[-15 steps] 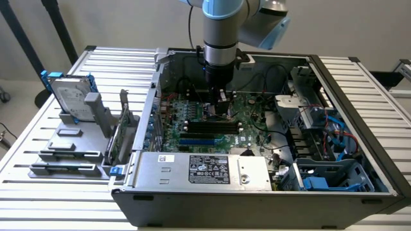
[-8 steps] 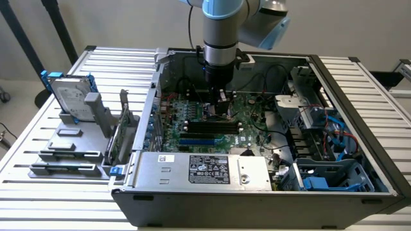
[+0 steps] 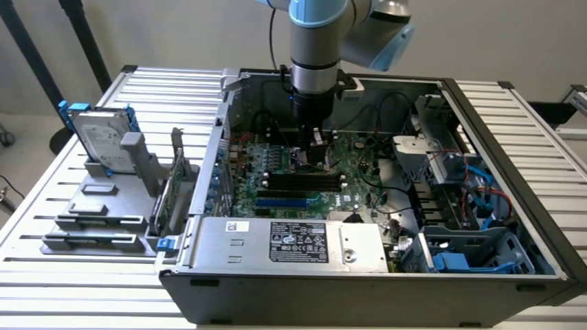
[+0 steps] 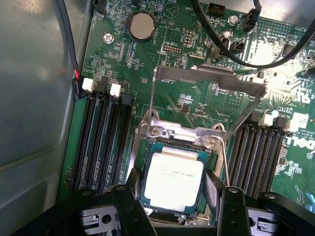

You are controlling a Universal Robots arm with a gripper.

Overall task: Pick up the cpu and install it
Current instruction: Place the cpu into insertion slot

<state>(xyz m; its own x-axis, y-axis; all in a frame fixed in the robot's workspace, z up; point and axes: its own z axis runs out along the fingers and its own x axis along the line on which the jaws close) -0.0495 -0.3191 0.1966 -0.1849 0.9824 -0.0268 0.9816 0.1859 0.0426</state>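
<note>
We judge the seating step done: the cpu [image 4: 172, 178] lies flat in its socket [image 4: 145, 147], load plate [image 4: 206, 81] raised. The gripper [image 4: 173, 187], at twelve o'clock from the power supply [image 3: 284, 242] in the exterior view, flanks it, spread, pinching nothing. Any further move calls for clearing that plate.

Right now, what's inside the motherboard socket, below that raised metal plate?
The cpu lies flat in the socket, silvery top up, with the hinged load plate standing open above it. The socket contacts beneath the chip are covered, so they cannot be seen.
</note>
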